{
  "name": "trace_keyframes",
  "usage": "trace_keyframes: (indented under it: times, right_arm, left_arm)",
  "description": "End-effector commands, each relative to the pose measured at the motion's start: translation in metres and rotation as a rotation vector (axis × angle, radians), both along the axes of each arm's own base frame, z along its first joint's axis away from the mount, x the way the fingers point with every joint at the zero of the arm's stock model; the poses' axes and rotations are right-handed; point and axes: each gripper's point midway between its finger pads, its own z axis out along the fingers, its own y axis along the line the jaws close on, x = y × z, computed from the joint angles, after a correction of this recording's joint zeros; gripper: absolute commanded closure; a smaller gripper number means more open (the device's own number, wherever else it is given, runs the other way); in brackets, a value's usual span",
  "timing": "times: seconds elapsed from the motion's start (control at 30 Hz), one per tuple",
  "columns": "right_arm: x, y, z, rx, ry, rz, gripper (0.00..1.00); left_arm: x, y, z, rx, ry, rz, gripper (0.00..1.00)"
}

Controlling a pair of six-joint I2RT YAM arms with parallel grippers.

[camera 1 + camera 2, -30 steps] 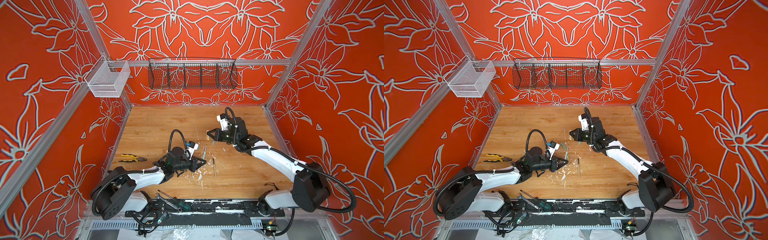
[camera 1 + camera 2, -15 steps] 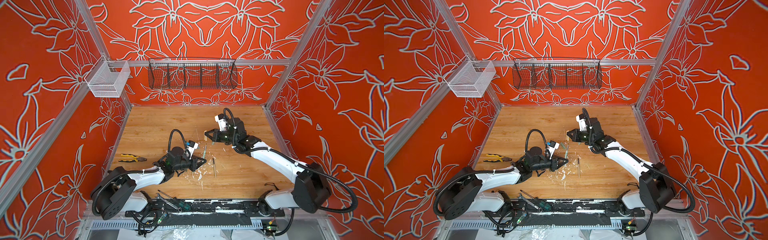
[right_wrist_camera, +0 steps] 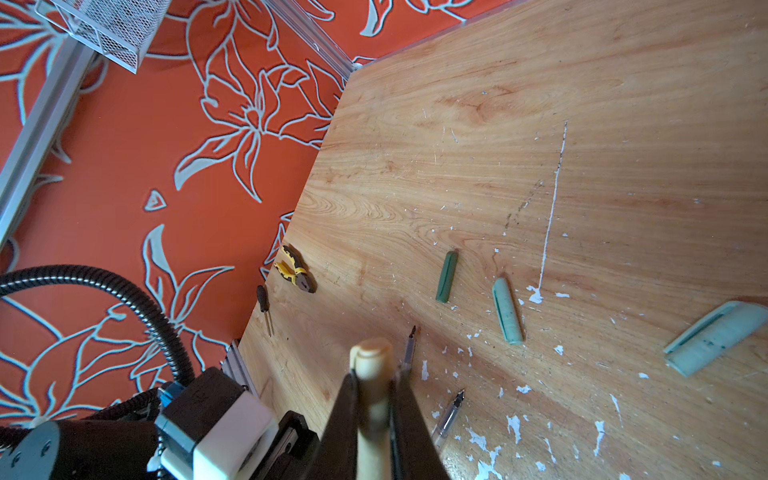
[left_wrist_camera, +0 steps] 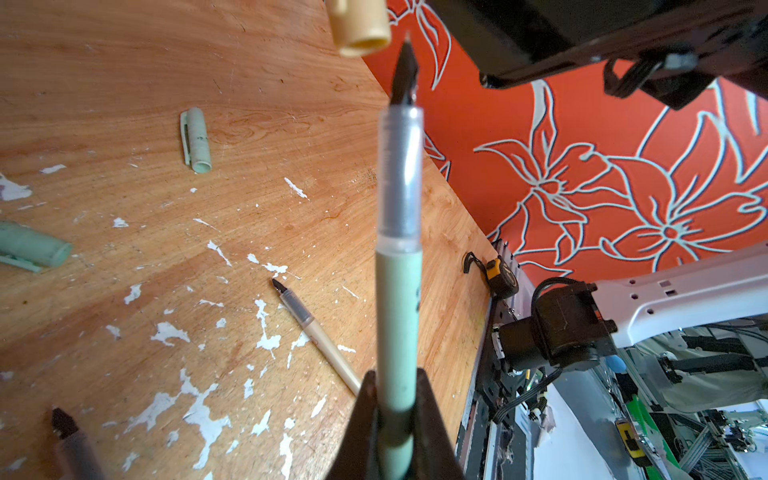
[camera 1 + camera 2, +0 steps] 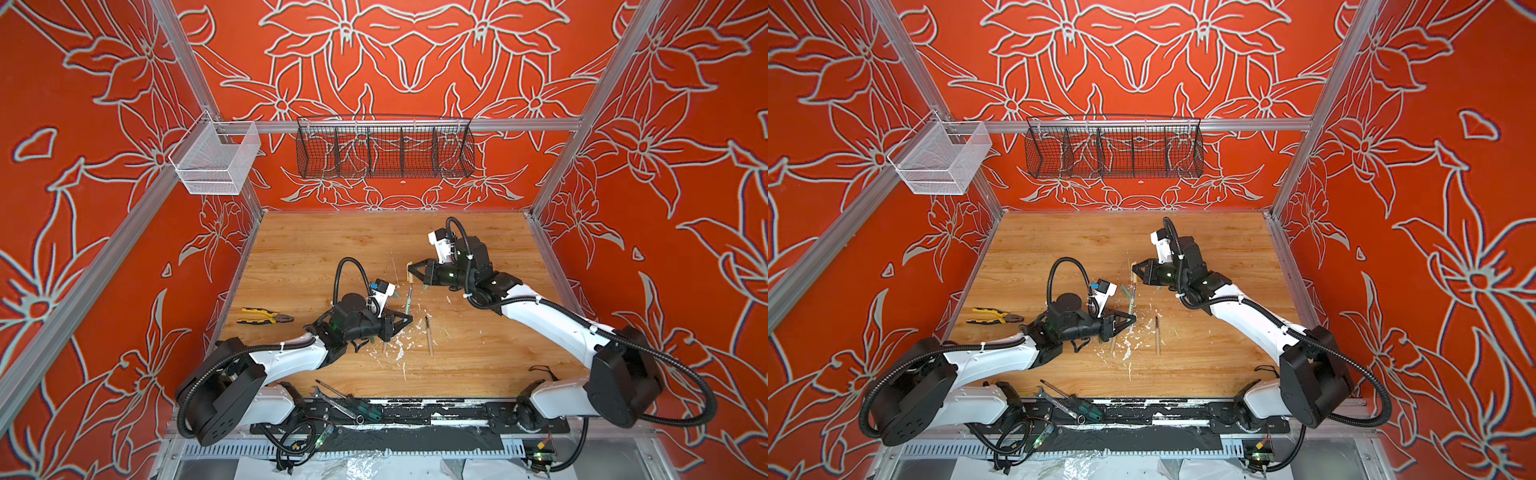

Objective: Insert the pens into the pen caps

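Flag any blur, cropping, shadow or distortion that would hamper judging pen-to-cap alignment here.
Left wrist view: green pen soft near the left gripper; beige cap cropped by the frame edge; table edge bowed. Right wrist view: cap blurred in the right gripper, near the lens; soft shadow on the table. Both top views: evenly lit, pen and cap tiny.

Mid-frame in both top views, the left gripper (image 5: 408,321) grips the held pen (image 5: 409,300), aimed up the frame. Its tip is just beside the mouth of the held cap (image 5: 409,279), pinched in the right gripper (image 5: 412,272) above it, and not inside. A loose pen (image 5: 428,340) lies just right, a loose cap (image 5: 1124,291) just left. Pliers (image 5: 266,316) sit by the left edge of the table (image 5: 311,249). The wire basket (image 5: 384,147) hangs on the back wall, upper middle.
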Motion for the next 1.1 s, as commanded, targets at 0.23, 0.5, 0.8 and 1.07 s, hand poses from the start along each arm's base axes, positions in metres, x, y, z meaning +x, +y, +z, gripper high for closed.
trace_keyframes:
  times: [0.23,0.5,0.8,1.07]
  right_arm:
    - [-0.007,0.000,0.013,0.031,-0.024,0.004,0.92]
    - [-0.005,0.000,0.015,0.031,-0.029,0.001,0.92]
    - [-0.003,-0.001,0.018,0.026,-0.044,-0.006,0.92]
    - [-0.003,0.000,0.020,0.029,-0.048,-0.003,0.92]
  left_arm:
    - [0.003,-0.002,0.011,-0.013,-0.041,0.000,1.00]
    - [0.002,-0.003,0.008,-0.011,-0.036,-0.005,1.00]
    - [0.000,-0.003,0.006,-0.005,-0.034,-0.015,1.00]
    - [0.001,-0.003,0.006,-0.002,-0.037,-0.012,1.00]
